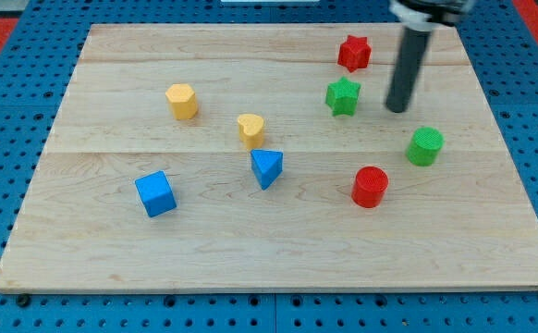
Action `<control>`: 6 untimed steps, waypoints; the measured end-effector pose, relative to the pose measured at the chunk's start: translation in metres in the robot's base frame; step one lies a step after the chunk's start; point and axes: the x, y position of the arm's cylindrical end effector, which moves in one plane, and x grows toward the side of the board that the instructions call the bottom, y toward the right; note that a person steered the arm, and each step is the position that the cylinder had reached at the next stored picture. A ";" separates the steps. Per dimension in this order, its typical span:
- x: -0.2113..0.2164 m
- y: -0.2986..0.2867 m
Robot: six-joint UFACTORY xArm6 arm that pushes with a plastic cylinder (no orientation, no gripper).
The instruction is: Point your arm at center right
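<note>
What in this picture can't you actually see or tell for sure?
- The arm above the rod: cut off by the view's top; its top end is blurred.
- Whether my tip touches the board: one view cannot settle it. It stands right of the green star, apart.
- The back sides of the blocks, such as the red star: hidden by the blocks themselves.

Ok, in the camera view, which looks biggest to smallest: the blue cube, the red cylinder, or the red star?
1. Blue plastic cube, largest.
2. Red plastic cylinder.
3. Red plastic star, smallest.
The star sits near the view's top, probably farther from the camera, so its real size may be closer to the others than it looks.
</note>
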 end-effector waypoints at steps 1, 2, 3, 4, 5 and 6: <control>0.000 0.042; 0.000 0.068; 0.000 0.092; 0.000 0.109; 0.002 0.132; 0.027 0.146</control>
